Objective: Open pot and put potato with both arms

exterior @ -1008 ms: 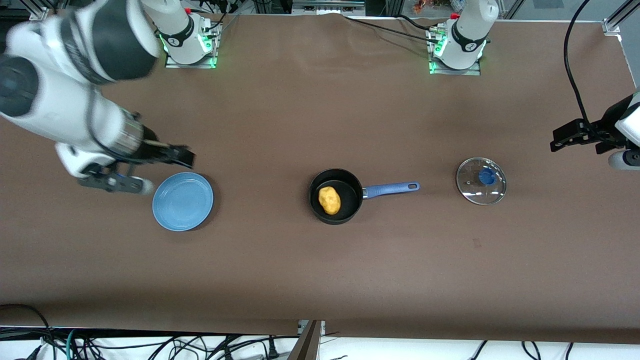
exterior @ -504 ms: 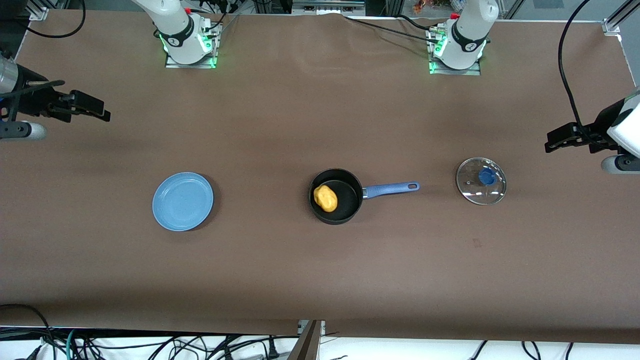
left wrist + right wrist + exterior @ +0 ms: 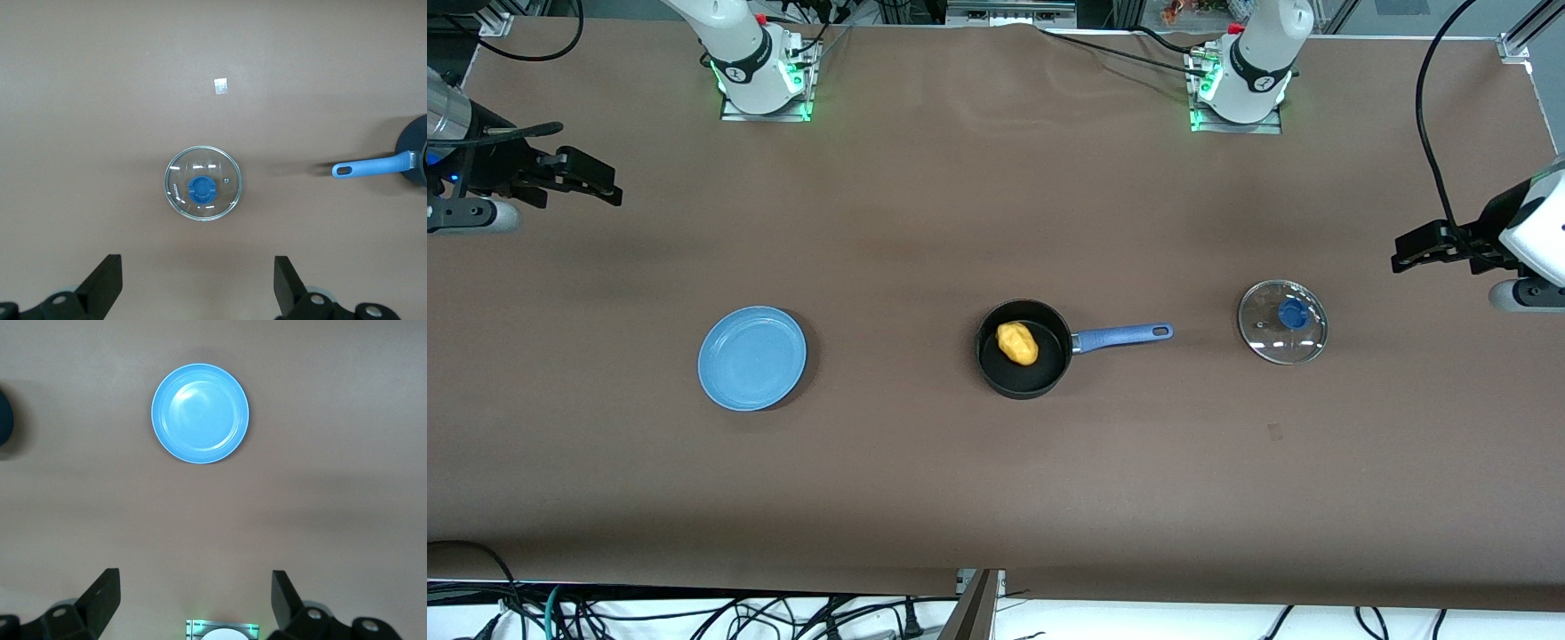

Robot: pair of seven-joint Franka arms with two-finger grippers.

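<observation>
The black pot (image 3: 1023,348) stands uncovered at the table's middle, its blue handle (image 3: 1123,335) pointing toward the left arm's end. The yellow potato (image 3: 1016,342) lies inside it. The glass lid (image 3: 1282,321) with its blue knob lies flat on the table past the handle's end; it also shows in the left wrist view (image 3: 202,183), with the handle (image 3: 371,167). My left gripper (image 3: 1409,250) is open and empty, raised at the left arm's end of the table. My right gripper (image 3: 596,181) is open and empty, raised at the right arm's end.
A light-blue plate (image 3: 752,357) lies empty on the table toward the right arm's end; it also shows in the right wrist view (image 3: 200,413). Both arm bases stand along the table's edge farthest from the front camera. Cables hang below the near edge.
My right arm has swung up and away from beside the plate to the table's end. The potato has shifted inside the pot. My left gripper has barely moved.
</observation>
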